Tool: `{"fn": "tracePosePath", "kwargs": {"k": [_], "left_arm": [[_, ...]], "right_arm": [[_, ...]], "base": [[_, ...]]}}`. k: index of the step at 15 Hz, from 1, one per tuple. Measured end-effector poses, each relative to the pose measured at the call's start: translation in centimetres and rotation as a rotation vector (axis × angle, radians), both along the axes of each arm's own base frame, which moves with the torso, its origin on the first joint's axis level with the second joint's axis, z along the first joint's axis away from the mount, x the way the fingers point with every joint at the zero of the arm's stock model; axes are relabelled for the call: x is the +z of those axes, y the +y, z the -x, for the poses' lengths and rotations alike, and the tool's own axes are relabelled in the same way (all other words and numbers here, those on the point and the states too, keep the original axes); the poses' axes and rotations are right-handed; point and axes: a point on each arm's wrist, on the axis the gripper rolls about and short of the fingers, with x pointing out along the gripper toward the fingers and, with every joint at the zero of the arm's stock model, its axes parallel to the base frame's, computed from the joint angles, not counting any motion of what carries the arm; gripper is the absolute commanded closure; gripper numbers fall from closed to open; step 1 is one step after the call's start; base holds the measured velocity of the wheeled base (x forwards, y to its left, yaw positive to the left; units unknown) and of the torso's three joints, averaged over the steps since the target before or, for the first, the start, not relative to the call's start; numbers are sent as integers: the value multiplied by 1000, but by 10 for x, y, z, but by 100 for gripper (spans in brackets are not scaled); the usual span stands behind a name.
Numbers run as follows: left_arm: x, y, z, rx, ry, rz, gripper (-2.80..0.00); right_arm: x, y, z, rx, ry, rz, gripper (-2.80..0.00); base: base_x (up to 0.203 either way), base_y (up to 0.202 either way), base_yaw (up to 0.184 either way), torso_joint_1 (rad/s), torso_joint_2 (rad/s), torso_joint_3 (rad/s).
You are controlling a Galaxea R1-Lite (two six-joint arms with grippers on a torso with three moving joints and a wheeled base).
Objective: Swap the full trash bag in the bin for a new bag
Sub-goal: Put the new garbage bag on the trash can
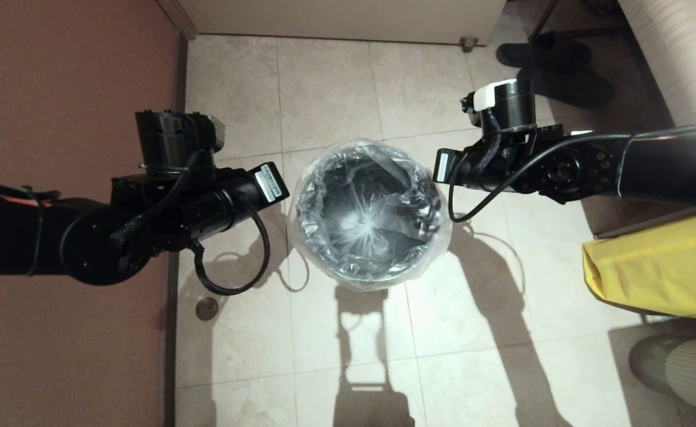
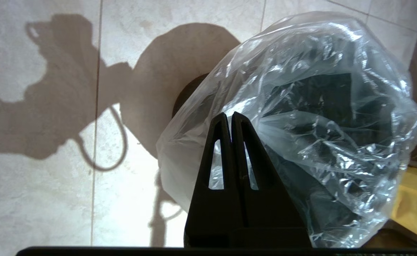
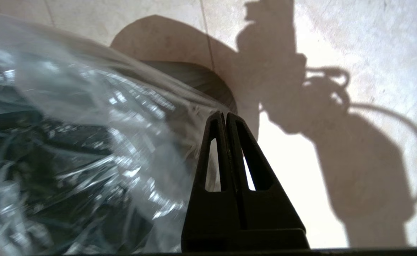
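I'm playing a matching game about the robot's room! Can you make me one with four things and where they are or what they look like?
Things:
1. new bag
2. left gripper
3. yellow sack
4. black slippers

Descriptions:
A. fingers pressed together
B. lining the bin, folded over its rim
C. on the floor, far right corner
D. at the right edge, beside the right arm

Pairs: 1-B, 2-A, 3-D, 4-C

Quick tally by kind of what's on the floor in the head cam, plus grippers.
Bin: 1
Clear bag: 1, lining the bin, folded over its rim
Yellow sack: 1
Dark slippers: 2
Floor drain: 1
Grippers: 2, left gripper and right gripper, both shut beside the bag at opposite sides
Total: 8
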Motion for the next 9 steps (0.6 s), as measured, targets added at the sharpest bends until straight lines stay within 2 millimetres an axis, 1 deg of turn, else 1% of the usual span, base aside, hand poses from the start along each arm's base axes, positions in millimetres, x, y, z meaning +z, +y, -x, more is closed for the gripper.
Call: {"fn": "tracePosePath", "kwargs": {"k": [3, 5, 7, 9], "left_arm": [[1, 5, 4, 8, 2, -6, 0], [2, 10, 11, 12, 4, -8, 0], [1, 14, 19, 13, 11, -10, 0], [-3, 19, 26, 18, 23, -13, 0]], "right_arm": [[21, -3, 19, 14, 3, -48, 0], [33, 4, 31, 58, -19, -64, 0], [39, 20, 45, 147, -28, -73, 0], [36, 39, 55, 241, -34, -27, 0]], "base": [[0, 0, 0, 0, 0, 0], [0, 0, 0, 0, 0, 0], [0, 0, 0, 0, 0, 0], [0, 0, 0, 0, 0, 0]]}}
